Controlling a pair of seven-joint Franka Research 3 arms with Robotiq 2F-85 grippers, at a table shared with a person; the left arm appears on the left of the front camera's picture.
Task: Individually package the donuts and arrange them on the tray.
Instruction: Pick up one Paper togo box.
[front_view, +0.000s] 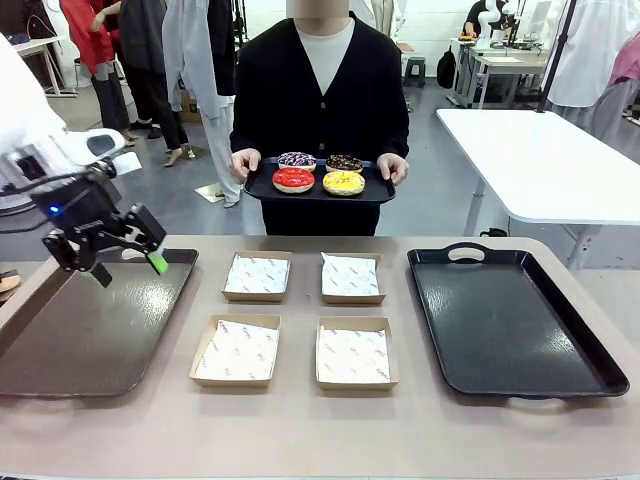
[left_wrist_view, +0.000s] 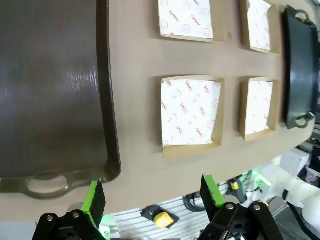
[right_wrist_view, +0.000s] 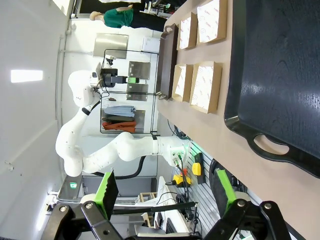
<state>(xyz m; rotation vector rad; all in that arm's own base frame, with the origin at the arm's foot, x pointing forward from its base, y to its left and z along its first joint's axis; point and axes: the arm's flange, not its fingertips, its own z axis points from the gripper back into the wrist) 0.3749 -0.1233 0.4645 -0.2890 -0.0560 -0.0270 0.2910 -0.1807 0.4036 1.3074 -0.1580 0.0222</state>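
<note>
Clerk: First entry, nearest us?

Keeper: Left gripper (front_view: 130, 268), fingers (left_wrist_view: 94, 200) spread wide with nothing between them, hanging above the brown tray (front_view: 70, 340). Right gripper (right_wrist_view: 165, 192), likewise spread and empty, looking along the bench (front_view: 300, 430) from the black tray (front_view: 510, 320) side.

Clerk: Handling note?

Keeper: The step looks to be the wait for the hand-over. It is best to hold both grippers wide and clear until the donuts come within reach. Then take one at a time by its outer edge, pinching lightly so the glaze isn't marred. Set each one centred on its paper.

Clerk: Containers on the bench?

Keeper: Four shallow cardboard boxes, paper-lined, between the two trays: near left (front_view: 237, 350), near right (front_view: 353, 353), far left (front_view: 257, 275), far right (front_view: 352, 277). All are empty, and both trays are bare. I cannot tell which tray is meant for the filled boxes.

Clerk: And the donuts?

Keeper: They are beyond the far edge, on a dark serving tray (front_view: 262, 188) that a person holds with both hands (front_view: 245, 162).
- Front pair: red donut (front_view: 293, 179), yellow donut (front_view: 344, 182).
- Behind: purple-white donut (front_view: 297, 159), chocolate donut (front_view: 345, 161).
</note>
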